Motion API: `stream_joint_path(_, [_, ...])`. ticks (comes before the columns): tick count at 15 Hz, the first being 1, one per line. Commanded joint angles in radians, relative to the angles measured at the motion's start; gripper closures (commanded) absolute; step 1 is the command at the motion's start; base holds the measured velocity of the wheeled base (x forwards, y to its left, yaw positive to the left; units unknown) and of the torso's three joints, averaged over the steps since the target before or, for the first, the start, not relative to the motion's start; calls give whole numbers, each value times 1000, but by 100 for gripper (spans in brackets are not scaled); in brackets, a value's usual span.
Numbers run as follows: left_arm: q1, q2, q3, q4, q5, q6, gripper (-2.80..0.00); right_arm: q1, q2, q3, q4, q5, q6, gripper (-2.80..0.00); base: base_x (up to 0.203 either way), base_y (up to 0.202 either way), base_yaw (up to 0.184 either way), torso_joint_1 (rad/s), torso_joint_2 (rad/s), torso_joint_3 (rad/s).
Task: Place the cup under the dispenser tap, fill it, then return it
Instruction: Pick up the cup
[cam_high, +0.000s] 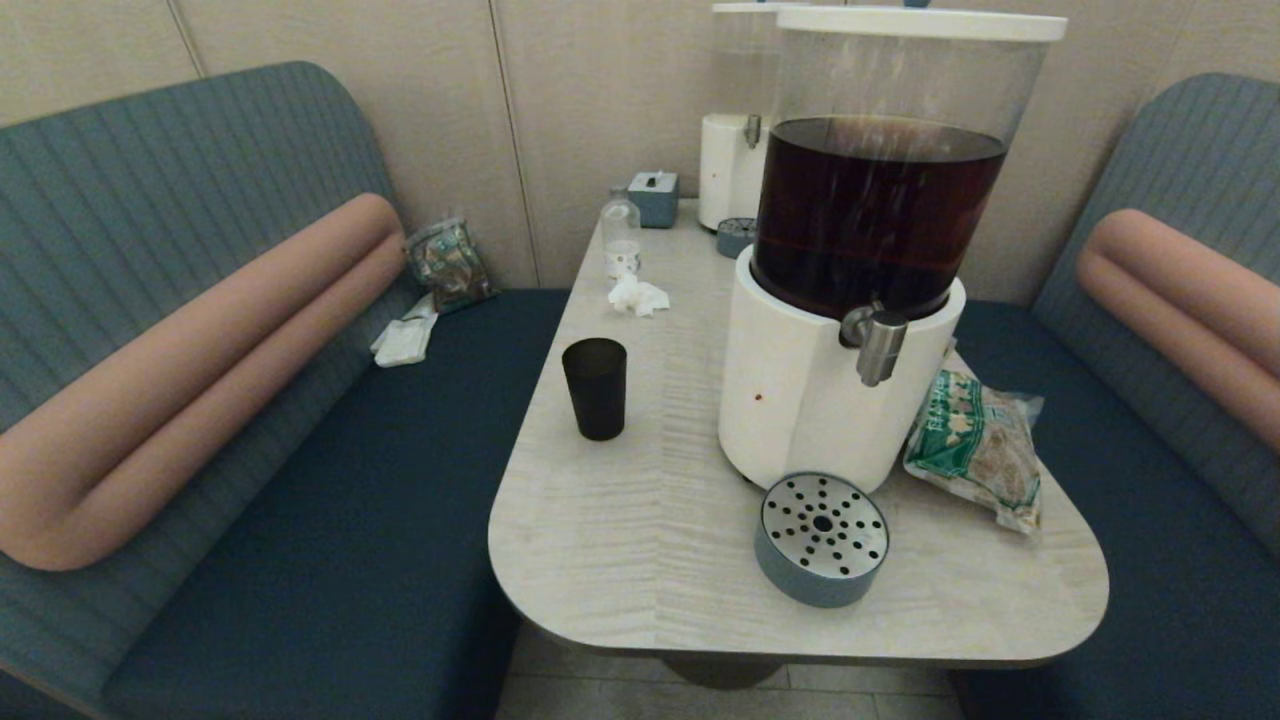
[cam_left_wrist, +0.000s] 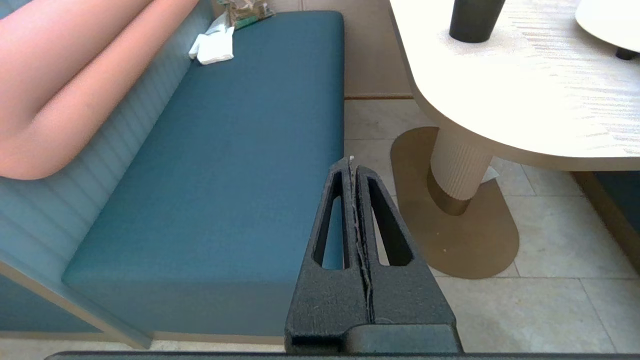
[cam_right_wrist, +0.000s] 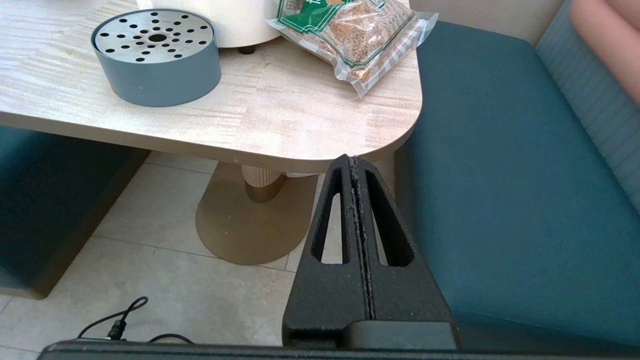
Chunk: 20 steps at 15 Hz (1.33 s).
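Observation:
The dark smoky cup (cam_high: 595, 388) stands upright on the table's left side, well left of the big dispenser (cam_high: 845, 300); its lower part also shows in the left wrist view (cam_left_wrist: 472, 20). The silver dispenser tap (cam_high: 879, 343) juts from the white base, above the grey drip tray (cam_high: 822, 538) (cam_right_wrist: 156, 56). Neither arm shows in the head view. My left gripper (cam_left_wrist: 352, 162) is shut and empty, low over the floor beside the left bench. My right gripper (cam_right_wrist: 354, 161) is shut and empty, below the table's near right corner.
A green snack bag (cam_high: 975, 447) (cam_right_wrist: 350, 30) lies right of the dispenser. Farther back are a crumpled tissue (cam_high: 637, 296), a small clear bottle (cam_high: 621, 236), a tissue box (cam_high: 654, 197) and a second, pale dispenser (cam_high: 735, 130). Blue benches (cam_left_wrist: 220, 165) flank the table, and its pedestal (cam_left_wrist: 457, 172) stands between the grippers.

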Motion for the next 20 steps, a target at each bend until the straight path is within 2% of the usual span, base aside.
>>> stream_joint_path(1, [0, -1, 0, 0, 0, -1, 0, 0, 1, 0, -1, 2, 0, 0, 0, 0, 0, 0, 0, 0])
stream_joint_path(6, [0, -1, -28, 4, -4, 1, 0, 0, 1, 0, -2, 4, 1, 0, 0, 0, 0, 0, 0, 0])
stream_joint_path(8, [0, 15, -154, 53, -32, -1, 0, 1, 1, 0, -2, 4, 1, 0, 0, 0, 0, 0, 0, 0])
stream_joint_path(10, [-2, 110, -319, 139, -76, -42, 0, 0, 1, 0, -2, 4, 1, 0, 0, 0, 0, 0, 0, 0])
stream_joint_path(11, [-12, 207, -385, 154, -102, -71, 0, 0, 1, 0, -2, 4, 1, 0, 0, 0, 0, 0, 0, 0])
stream_joint_path(13, [-42, 427, -492, 117, -139, -102, 0, 0, 1, 0, -2, 4, 1, 0, 0, 0, 0, 0, 0, 0])
stream_joint_path(14, [-53, 547, -536, 64, -159, -106, -280, 0, 1, 0, -2, 4, 1, 0, 0, 0, 0, 0, 0, 0])
stream_joint_path(16, [-67, 762, -589, -87, -223, -92, -280, 0, 1, 0, -2, 4, 1, 0, 0, 0, 0, 0, 0, 0])
stream_joint_path(20, [-80, 1109, -569, -548, -396, -50, -280, 1, 1, 0, -2, 4, 1, 0, 0, 0, 0, 0, 0, 0])
